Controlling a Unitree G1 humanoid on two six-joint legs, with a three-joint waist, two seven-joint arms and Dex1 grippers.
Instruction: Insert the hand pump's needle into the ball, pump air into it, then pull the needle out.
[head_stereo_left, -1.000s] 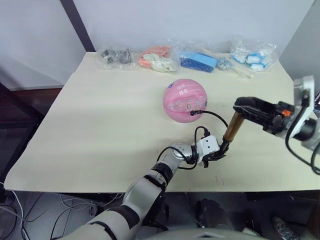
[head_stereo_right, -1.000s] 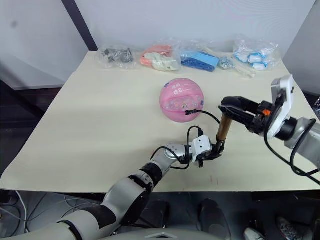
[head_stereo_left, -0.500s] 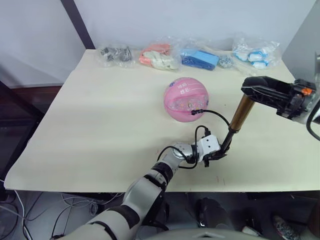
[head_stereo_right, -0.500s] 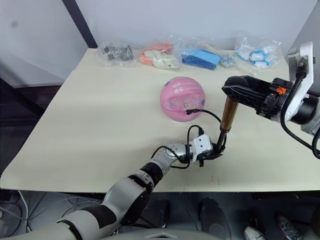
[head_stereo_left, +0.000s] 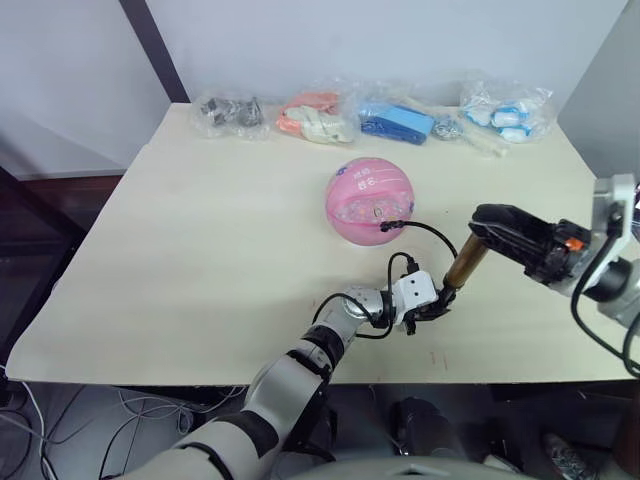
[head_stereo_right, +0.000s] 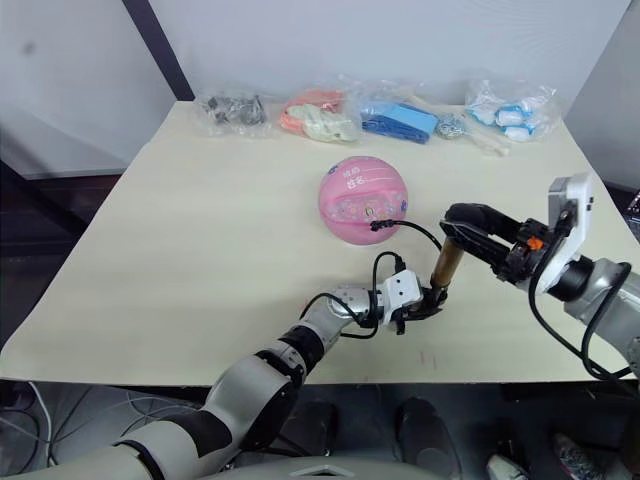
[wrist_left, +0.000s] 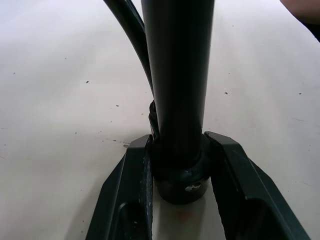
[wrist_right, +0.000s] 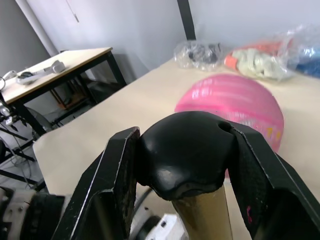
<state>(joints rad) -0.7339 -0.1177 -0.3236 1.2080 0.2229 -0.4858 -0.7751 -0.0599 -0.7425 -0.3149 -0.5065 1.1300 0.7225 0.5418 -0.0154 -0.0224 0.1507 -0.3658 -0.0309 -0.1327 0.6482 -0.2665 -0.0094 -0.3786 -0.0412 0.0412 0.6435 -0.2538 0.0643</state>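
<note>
Lowering: right end effector pressed handle down.

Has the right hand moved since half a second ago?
Yes. The right hand, shut on the hand pump handle, has dropped down toward the table and the left hand, pushing the handle in; the ball has stayed put.

Left tool clamps hand pump base; right tool grips handle; hose runs to ball on table.
</note>
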